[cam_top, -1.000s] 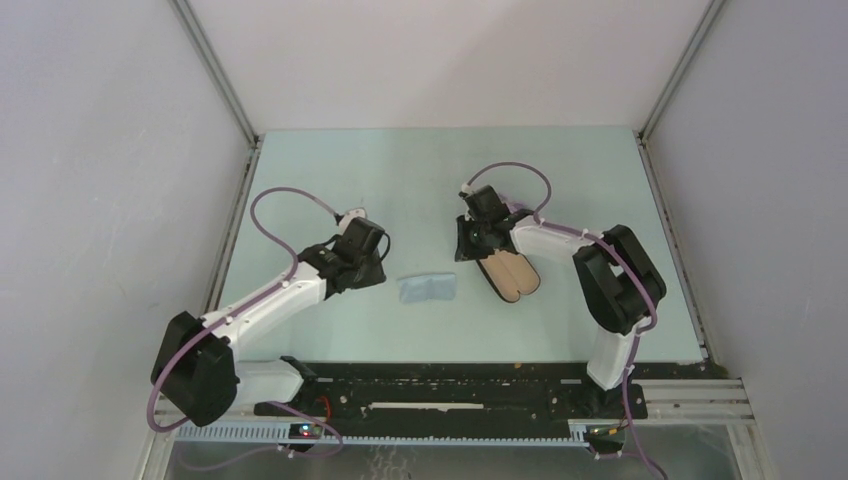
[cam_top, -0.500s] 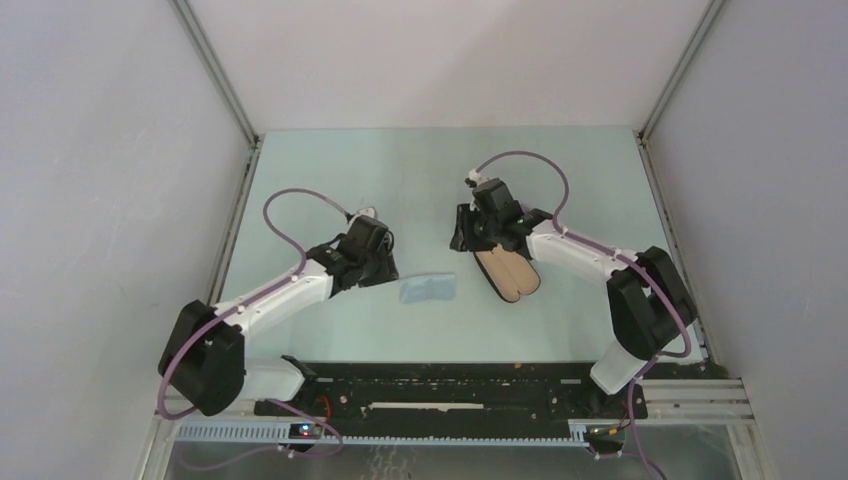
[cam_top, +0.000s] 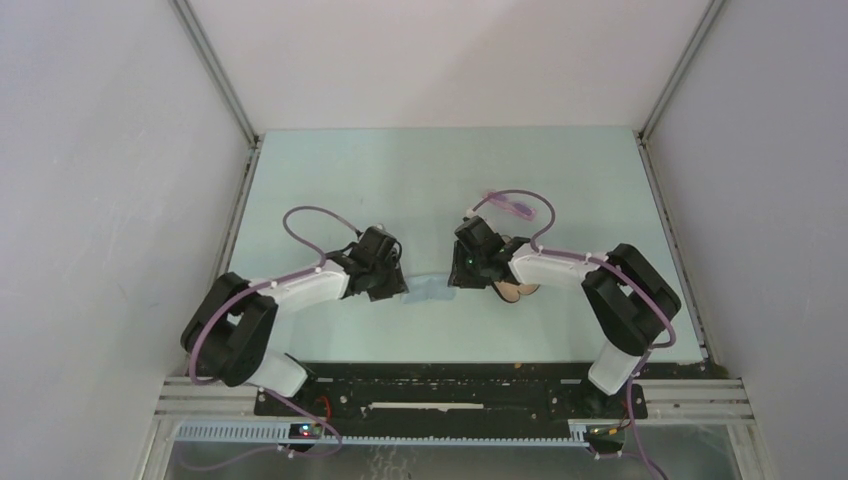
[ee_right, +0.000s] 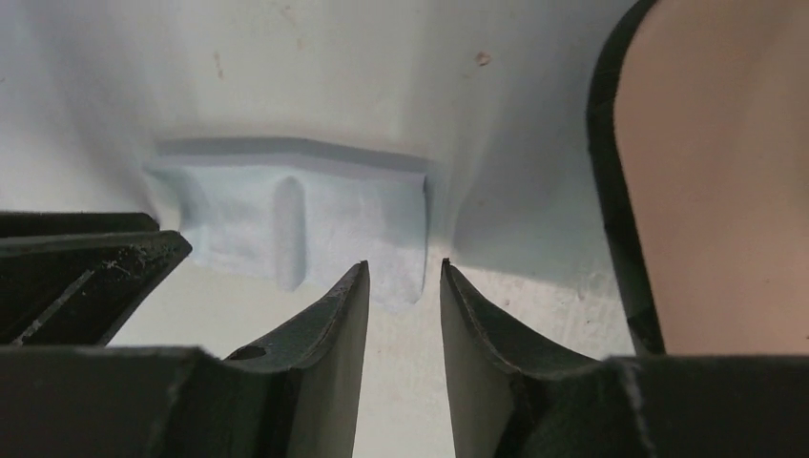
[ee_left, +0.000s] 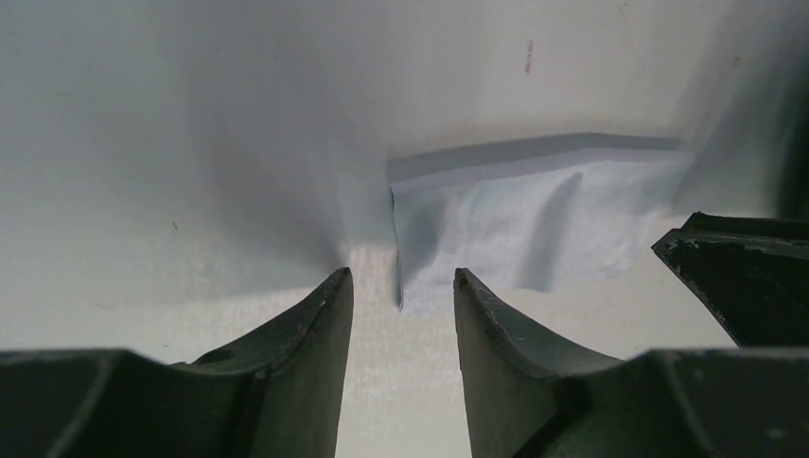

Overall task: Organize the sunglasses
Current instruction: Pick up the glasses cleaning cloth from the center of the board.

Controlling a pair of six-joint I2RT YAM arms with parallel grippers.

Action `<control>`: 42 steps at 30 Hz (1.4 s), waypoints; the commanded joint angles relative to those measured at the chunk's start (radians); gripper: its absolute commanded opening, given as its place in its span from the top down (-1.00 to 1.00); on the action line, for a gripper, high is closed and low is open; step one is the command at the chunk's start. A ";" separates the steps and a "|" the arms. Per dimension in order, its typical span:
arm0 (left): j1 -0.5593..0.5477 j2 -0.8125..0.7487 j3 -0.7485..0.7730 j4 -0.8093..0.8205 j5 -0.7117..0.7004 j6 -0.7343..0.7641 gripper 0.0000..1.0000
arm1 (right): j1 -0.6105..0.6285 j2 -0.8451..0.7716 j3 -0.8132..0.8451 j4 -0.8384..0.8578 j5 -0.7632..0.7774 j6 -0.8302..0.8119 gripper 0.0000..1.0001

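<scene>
The sunglasses (cam_top: pixel 518 208), a slim pink-purple pair, lie on the table behind my right arm, apart from both grippers. A light blue cloth (cam_top: pixel 430 291) lies flat between the two grippers. My left gripper (cam_top: pixel 398 287) (ee_left: pixel 401 279) stands open low over the cloth's (ee_left: pixel 534 215) left edge, which lies between its tips. My right gripper (cam_top: pixel 460 277) (ee_right: pixel 404 269) is open at the cloth's (ee_right: pixel 286 215) right edge in the same way. Neither holds anything. The black case (cam_top: pixel 516 291) with tan lining (ee_right: pixel 715 191) is mostly hidden under the right arm.
The right gripper's finger (ee_left: pixel 744 277) shows at the right of the left wrist view, and the left gripper's finger (ee_right: pixel 76 277) at the left of the right wrist view. The case's black rim (ee_right: pixel 611 191) runs close beside my right fingers. Walls enclose the table (cam_top: pixel 330 180).
Both arms have swung inward and down to the two ends of the cloth, and both sets of jaws have opened wider. The right arm has left the case's far end, uncovering the sunglasses.
</scene>
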 commanded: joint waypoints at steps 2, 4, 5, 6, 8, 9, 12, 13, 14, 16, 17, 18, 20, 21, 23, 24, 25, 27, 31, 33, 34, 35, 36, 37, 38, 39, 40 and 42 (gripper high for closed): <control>0.007 0.048 -0.017 0.056 -0.008 -0.072 0.06 | 0.004 0.040 0.003 0.054 0.049 0.086 0.20; 0.010 0.052 -0.015 0.061 -0.018 -0.080 0.07 | 0.011 0.055 0.003 0.065 0.050 0.091 0.22; 0.012 0.055 -0.014 0.063 -0.023 -0.081 0.08 | 0.015 0.061 0.003 0.070 0.050 0.093 0.23; 0.014 0.055 -0.013 0.063 -0.028 -0.081 0.09 | 0.017 0.068 0.003 0.072 0.050 0.096 0.24; 0.019 0.060 -0.009 0.066 -0.031 -0.078 0.11 | 0.020 0.079 0.003 0.079 0.046 0.099 0.29; 0.021 0.064 -0.006 0.064 -0.035 -0.075 0.11 | 0.021 0.083 0.002 0.081 0.046 0.100 0.30; 0.028 0.092 0.011 0.060 -0.042 -0.061 0.16 | 0.021 0.092 0.003 0.091 0.046 0.099 0.40; 0.028 0.101 0.018 0.058 -0.045 -0.057 0.17 | 0.020 0.093 0.003 0.094 0.047 0.100 0.49; 0.028 0.110 0.022 0.059 -0.048 -0.054 0.17 | 0.018 0.095 0.003 0.098 0.047 0.099 0.59; 0.030 0.121 0.029 0.059 -0.052 -0.048 0.18 | 0.016 0.097 0.003 0.096 0.055 0.104 0.83; 0.032 0.133 0.035 0.056 -0.057 -0.036 0.21 | 0.016 0.096 0.003 0.094 0.064 0.106 0.98; 0.032 0.137 0.041 0.052 -0.059 -0.031 0.22 | 0.016 0.094 0.002 0.088 0.072 0.106 1.00; 0.034 0.143 0.049 0.043 -0.066 -0.020 0.26 | 0.018 0.092 0.002 0.086 0.080 0.102 1.00; 0.033 0.146 0.052 0.040 -0.071 -0.016 0.28 | 0.018 0.091 0.002 0.084 0.082 0.099 1.00; 0.033 0.150 0.053 0.040 -0.070 -0.006 0.29 | 0.018 0.090 0.003 0.081 0.084 0.096 1.00; 0.033 0.153 0.054 0.043 -0.060 -0.001 0.29 | 0.019 0.089 0.003 0.080 0.084 0.094 1.00; 0.033 0.159 0.054 0.041 -0.053 0.003 0.30 | 0.019 0.091 0.003 0.080 0.084 0.094 1.00; 0.033 0.161 0.055 0.034 -0.042 0.006 0.31 | 0.021 0.093 0.003 0.080 0.084 0.094 1.00; 0.028 0.127 0.035 0.015 -0.069 0.006 0.25 | 0.023 0.092 0.001 0.083 0.081 0.094 1.00; 0.013 0.101 0.031 -0.002 -0.114 0.023 0.20 | 0.023 0.089 -0.004 0.094 0.077 0.094 1.00; 0.004 0.091 0.032 -0.018 -0.140 0.026 0.18 | 0.023 0.089 -0.005 0.095 0.075 0.094 1.00; -0.003 0.085 0.031 -0.030 -0.151 0.030 0.17 | 0.023 0.089 -0.005 0.096 0.075 0.094 1.00; -0.007 0.081 0.029 -0.035 -0.148 0.030 0.16 | 0.023 0.090 -0.005 0.096 0.075 0.093 1.00; -0.010 0.078 0.025 -0.034 -0.141 0.029 0.16 | 0.023 0.089 -0.005 0.096 0.073 0.092 1.00; -0.014 0.076 0.020 -0.030 -0.133 0.027 0.16 | 0.023 0.090 -0.005 0.095 0.073 0.089 1.00; -0.018 0.074 0.016 -0.026 -0.127 0.023 0.16 | 0.022 0.090 -0.005 0.096 0.073 0.087 1.00; -0.021 0.074 0.010 -0.019 -0.120 0.017 0.16 | 0.022 0.089 -0.005 0.096 0.072 0.086 1.00; -0.024 0.080 0.003 0.001 -0.103 0.009 0.17 | 0.021 0.089 -0.005 0.096 0.071 0.086 1.00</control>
